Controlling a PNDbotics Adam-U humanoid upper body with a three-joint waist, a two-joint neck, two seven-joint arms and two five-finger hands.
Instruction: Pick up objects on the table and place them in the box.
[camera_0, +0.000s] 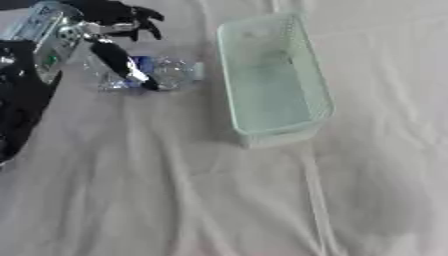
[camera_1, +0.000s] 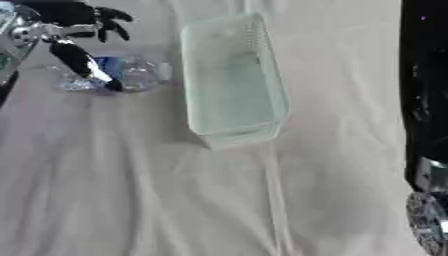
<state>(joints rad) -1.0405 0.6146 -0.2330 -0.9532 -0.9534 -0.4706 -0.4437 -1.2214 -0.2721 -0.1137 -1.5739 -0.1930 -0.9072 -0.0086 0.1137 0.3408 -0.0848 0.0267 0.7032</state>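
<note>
Left eye view
Near table (camera_0: 175, 200): a white cloth with long creases is seen covering it; nothing is seen lying on the near half.
Left arm: the dark forearm is seen along the left edge, nearest the camera on that side.
Left robot hand (camera_0: 105, 30): it is held over the far-left corner, fingers curled above and the thumb stretched down across the bottle (camera_0: 162, 72), so a pinch on it is judged to be forming; full closure cannot be told.
Bottle: a clear plastic bottle with a blue label is laid on its side, just left of the box (camera_0: 276, 75).
Box: a pale green basket, open at the top and seen empty, is set lengthwise from far to near at centre.
Risk: the round bottle may be rolled away if it is caught by the thumb alone; the cloth may be dragged with it.
Risk at rim: the near left wall of the box could be clipped if the bottle is carried across too low.

Right eye view
Right arm (camera_1: 424, 125): a black arm with silver joints is seen down the right edge; its robot hand is not shown.
Open room: a wide bare strip of cloth is left between box and right arm, and the near table is free for a swing.
Edges: no table edge is shown; only a narrow gap is left between bottle and box.
</note>
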